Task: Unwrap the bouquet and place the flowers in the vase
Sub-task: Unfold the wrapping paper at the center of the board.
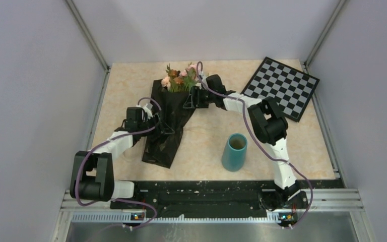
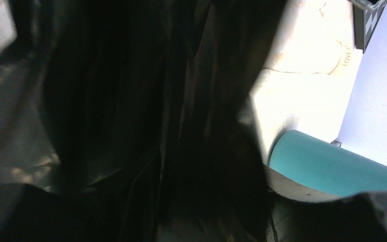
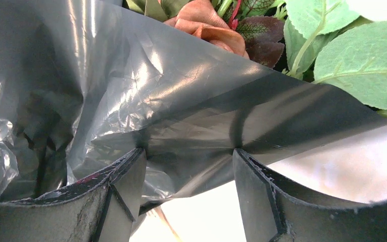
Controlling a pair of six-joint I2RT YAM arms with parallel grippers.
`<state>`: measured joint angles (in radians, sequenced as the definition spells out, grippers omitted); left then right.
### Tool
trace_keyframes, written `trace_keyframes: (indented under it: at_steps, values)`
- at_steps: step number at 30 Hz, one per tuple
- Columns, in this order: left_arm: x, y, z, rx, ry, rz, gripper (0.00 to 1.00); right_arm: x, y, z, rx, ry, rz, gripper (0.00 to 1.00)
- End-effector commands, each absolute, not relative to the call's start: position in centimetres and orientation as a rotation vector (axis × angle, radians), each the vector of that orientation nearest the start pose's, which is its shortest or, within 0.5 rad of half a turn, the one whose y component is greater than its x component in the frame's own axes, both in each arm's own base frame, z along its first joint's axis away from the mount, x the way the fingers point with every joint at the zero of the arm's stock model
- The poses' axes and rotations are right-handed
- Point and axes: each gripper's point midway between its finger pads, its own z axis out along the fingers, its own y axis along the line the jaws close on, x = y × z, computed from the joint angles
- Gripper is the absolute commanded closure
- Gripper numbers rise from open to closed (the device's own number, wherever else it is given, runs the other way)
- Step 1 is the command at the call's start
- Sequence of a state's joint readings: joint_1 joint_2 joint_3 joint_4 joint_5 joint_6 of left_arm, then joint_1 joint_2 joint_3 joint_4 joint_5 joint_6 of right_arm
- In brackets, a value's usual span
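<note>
The right jaws are standing wide open. Their fingertips (image 3: 133, 164) are pressing against the edge of the bouquet's (image 1: 174, 108) black paper (image 3: 146, 91), which is stretching across the gap between them without being pinched. Just beyond these jaws the flowers (image 3: 204, 25) are poking out of the wrap: an orange rose and green leaves. The left jaws are sitting on the left side of the paper's middle. The black paper is between these jaws, but that wrist view is too dark, so I cannot tell how far they are parted or whether they are holding anything. The bouquet is lying flat on the desk (image 1: 126, 85) under both jaws. The vase (image 1: 234, 152) is standing upright, well to the right of the left jaws and nearer than the right jaws.
</note>
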<state>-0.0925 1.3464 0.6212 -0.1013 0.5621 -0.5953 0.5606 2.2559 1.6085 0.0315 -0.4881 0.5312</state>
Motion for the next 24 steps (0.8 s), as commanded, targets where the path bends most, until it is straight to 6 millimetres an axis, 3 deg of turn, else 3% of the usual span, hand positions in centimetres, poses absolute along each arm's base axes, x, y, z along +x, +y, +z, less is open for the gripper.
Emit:
trace_keyframes:
  at_steps: [1, 7, 13, 17, 24]
  values:
    - [29.2, -14.7, 7.9, -0.324, 2.388, -1.042, 0.45, 43.9, 42.2, 7.3, -0.427, 2.263, 1.132, 0.35]
    - [29.3, -14.2, 8.7, -0.301, 2.375, -0.987, 0.44, 44.1, 42.7, 8.0, -0.441, 2.256, 1.103, 0.35]
    - [29.4, -13.0, 10.6, -0.276, 2.357, -0.882, 0.25, 43.9, 41.5, 10.1, -0.478, 2.233, 1.02, 0.3]
    - [29.0, -12.9, 11.5, -0.264, 2.345, -0.872, 0.19, 43.3, 40.4, 11.8, -0.475, 2.218, 0.984, 0.26]
    - [27.9, -14.3, 12.2, -0.246, 2.316, -0.972, 0.31, 41.9, 38.7, 14.5, -0.419, 2.219, 0.955, 0.25]
